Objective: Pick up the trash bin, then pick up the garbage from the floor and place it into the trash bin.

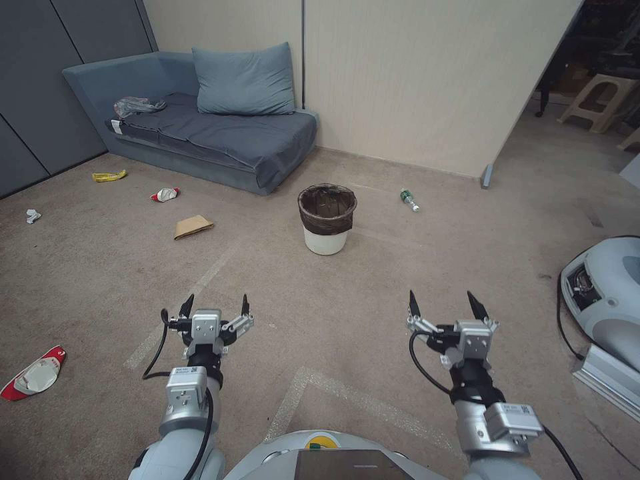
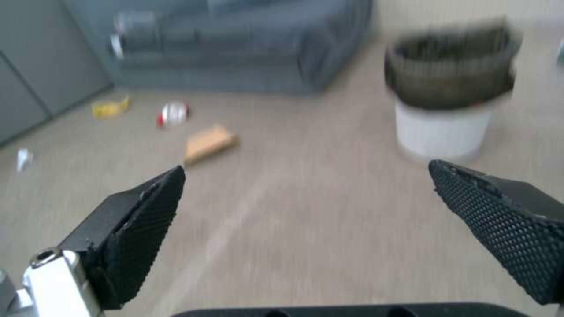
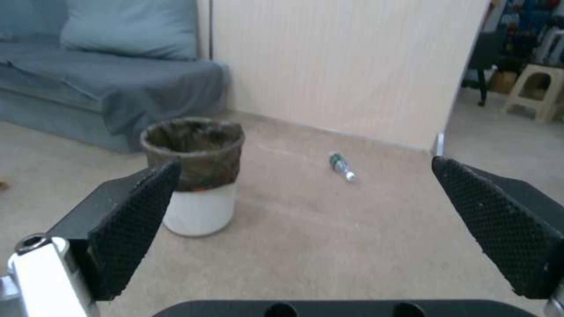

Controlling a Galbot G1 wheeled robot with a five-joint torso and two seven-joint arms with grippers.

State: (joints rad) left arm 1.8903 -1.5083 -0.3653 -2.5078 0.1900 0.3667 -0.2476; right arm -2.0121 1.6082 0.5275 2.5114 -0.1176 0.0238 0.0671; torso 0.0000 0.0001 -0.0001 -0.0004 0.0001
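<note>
Trash bin stood upright on floor at 12 o'clock, left hand and right hand both spread open, empty, short of it, head view alone showed red-and-white wrapper at 9 o'clock, right wrist view showed green-capped bottle beside bin.

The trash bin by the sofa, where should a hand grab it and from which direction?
Probably at the rim of the trash bin, coming down from above with one finger inside and one outside. It stands upright with its mouth open, its wall looks too wide to span, and the near rim faces both open hands, left and right.
</note>
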